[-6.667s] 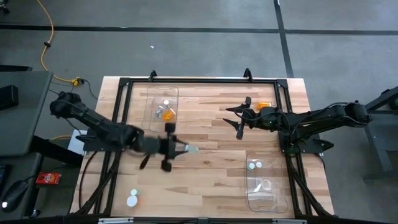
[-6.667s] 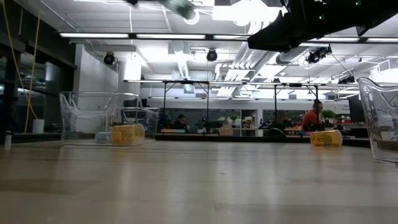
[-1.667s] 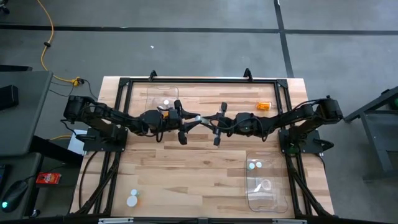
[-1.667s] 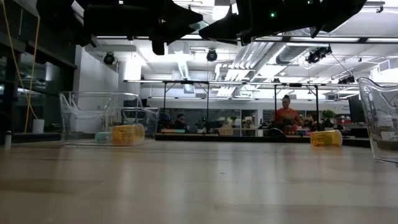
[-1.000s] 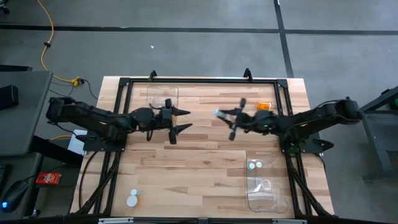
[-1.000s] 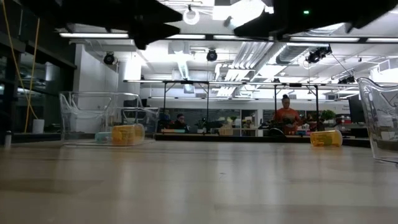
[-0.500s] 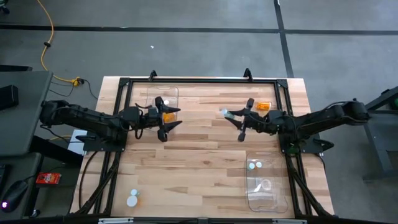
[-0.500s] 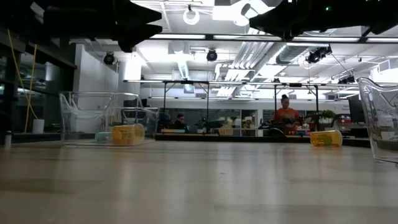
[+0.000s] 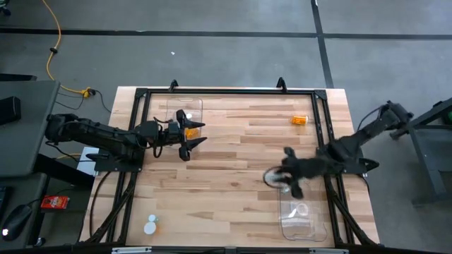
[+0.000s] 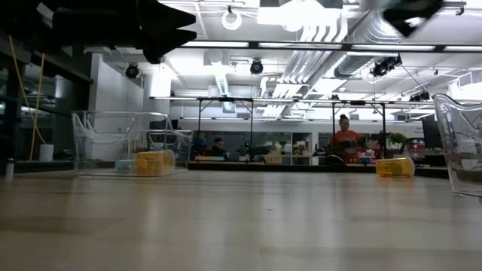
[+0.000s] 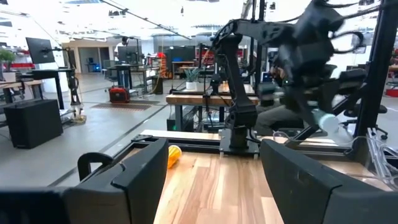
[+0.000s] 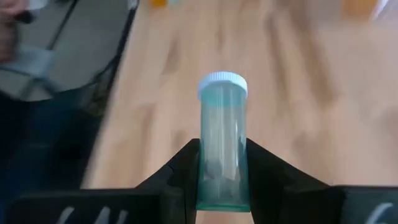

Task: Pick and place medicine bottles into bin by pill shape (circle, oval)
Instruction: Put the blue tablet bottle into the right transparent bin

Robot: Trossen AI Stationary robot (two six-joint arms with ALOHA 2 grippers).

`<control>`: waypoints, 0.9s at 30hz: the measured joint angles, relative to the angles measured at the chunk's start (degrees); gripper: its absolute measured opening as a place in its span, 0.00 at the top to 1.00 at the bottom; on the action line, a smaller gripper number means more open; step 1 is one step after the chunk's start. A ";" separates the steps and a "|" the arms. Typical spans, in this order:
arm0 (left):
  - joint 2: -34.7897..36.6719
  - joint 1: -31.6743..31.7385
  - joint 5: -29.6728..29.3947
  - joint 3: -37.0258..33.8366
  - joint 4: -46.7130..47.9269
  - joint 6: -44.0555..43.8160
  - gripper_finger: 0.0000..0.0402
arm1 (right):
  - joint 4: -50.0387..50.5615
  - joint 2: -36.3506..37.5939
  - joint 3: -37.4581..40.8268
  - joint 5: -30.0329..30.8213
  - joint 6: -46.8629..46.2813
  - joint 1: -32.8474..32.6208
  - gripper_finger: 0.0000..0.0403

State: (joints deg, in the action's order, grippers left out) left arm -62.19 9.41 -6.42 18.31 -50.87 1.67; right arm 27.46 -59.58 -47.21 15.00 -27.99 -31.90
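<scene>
The right gripper (image 12: 222,177) is clamped on a teal-tinted bottle (image 12: 222,140), white cap pointing out past the fingertips, and hangs at the near bin (image 9: 302,215), so I judge a drop is close. The left gripper (image 9: 189,134) waits with fingers apart and empty, just beside the far bin (image 9: 176,106), which already holds bottles. Left to sort: 2 amber bottles (image 9: 300,120) and 1 pale bottle (image 9: 150,226), both well apart from either gripper's fingers.
</scene>
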 joint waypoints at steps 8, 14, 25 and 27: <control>-0.04 0.00 -0.04 0.00 0.02 -0.61 0.39 | 6.23 -0.38 4.42 0.01 -35.28 -17.25 0.78; -0.04 0.00 -0.07 0.00 0.02 -1.00 0.39 | 5.10 -0.36 11.60 -0.78 -51.45 -21.67 0.78; -0.04 0.00 -0.12 0.02 0.02 -1.00 0.39 | -6.57 -0.36 20.48 -3.65 -54.12 -21.29 0.78; -0.04 0.00 -0.13 0.02 0.02 -1.00 0.39 | -6.67 -0.36 20.79 -3.64 -54.13 -21.25 0.78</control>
State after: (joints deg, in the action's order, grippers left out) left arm -62.24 9.41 -6.55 18.33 -50.85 0.67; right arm 20.79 -59.94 -26.42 11.36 -82.11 -53.15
